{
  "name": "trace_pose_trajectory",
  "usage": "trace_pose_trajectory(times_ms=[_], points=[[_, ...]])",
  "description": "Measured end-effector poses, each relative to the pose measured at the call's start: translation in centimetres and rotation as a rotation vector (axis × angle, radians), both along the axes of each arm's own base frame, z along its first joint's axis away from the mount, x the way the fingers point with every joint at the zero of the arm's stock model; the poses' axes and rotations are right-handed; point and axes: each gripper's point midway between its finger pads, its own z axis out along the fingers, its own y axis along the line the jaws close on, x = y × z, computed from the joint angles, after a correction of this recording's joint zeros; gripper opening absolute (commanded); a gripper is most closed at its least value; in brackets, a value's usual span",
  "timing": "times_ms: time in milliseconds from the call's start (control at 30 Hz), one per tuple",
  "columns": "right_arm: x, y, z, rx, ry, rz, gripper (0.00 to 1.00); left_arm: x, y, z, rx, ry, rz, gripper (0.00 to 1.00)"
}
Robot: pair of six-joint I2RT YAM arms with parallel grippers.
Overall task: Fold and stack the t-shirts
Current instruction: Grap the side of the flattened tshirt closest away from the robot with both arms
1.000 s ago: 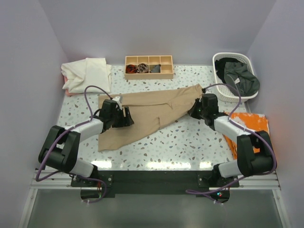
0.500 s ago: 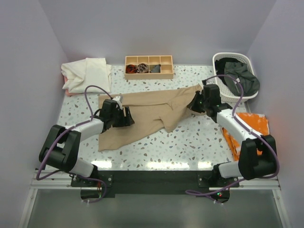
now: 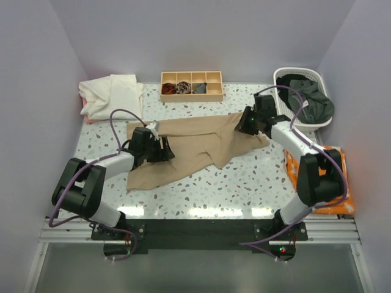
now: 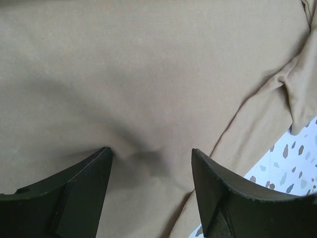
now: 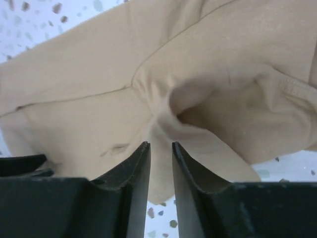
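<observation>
A tan-beige t-shirt [image 3: 195, 140] lies spread and rumpled across the middle of the table. My left gripper [image 3: 164, 149] rests on its left part; in the left wrist view it [image 4: 151, 154] stands open, both fingertips pressed on the tan cloth [image 4: 148, 74]. My right gripper [image 3: 245, 124] sits over the shirt's right end. In the right wrist view it [image 5: 159, 147] is open by a narrow gap, with a raised fold of the tan shirt [image 5: 168, 121] just ahead of the tips. A cream-white t-shirt [image 3: 113, 94] lies at the back left. Dark t-shirts [image 3: 308, 101] fill the basket.
A white basket [image 3: 284, 74] stands at the back right. A wooden divided tray [image 3: 191, 93] with small dark items sits at the back centre. An orange cloth [image 3: 330, 159] lies by the right wall, under the right arm.
My right gripper has moved back and left, and its jaws have parted from shut. The left gripper has stayed in place.
</observation>
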Motion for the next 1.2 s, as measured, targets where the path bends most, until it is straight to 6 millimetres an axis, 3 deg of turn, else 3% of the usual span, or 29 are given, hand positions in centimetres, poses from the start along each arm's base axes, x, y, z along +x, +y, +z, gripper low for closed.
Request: trace_pose_trajectory(times_ms=[100, 233, 333, 533, 600, 900, 1200], points=[[0.8, 0.2, -3.4, -0.023, 0.069, 0.018, 0.39, 0.1, -0.1, 0.0, -0.005, -0.003, -0.004, 0.7], [-0.1, -0.7, -6.8, -0.089, 0.133, 0.028, 0.45, 0.1, -0.1, 0.0, -0.005, -0.005, -0.004, 0.7], [-1.1, -2.0, -6.3, -0.141, 0.096, 0.013, 0.47, 0.1, -0.1, 0.0, -0.005, -0.005, -0.004, 0.7], [-1.9, -4.0, -1.8, -0.205, -0.052, -0.031, 0.48, 0.6, -0.4, 0.0, -0.012, -0.009, -0.009, 0.69], [-1.8, -4.4, -1.3, -0.221, -0.069, -0.044, 0.48, 0.7, -0.6, 0.0, -0.014, -0.011, -0.013, 0.69], [-3.3, -5.3, -4.8, -0.266, 0.027, -0.054, 0.48, 0.7, -0.6, 0.0, -0.014, -0.011, -0.014, 0.7], [-3.9, -5.7, -6.4, -0.265, 0.07, -0.064, 0.47, 0.7, -0.6, 0.0, -0.013, -0.012, -0.014, 0.7]])
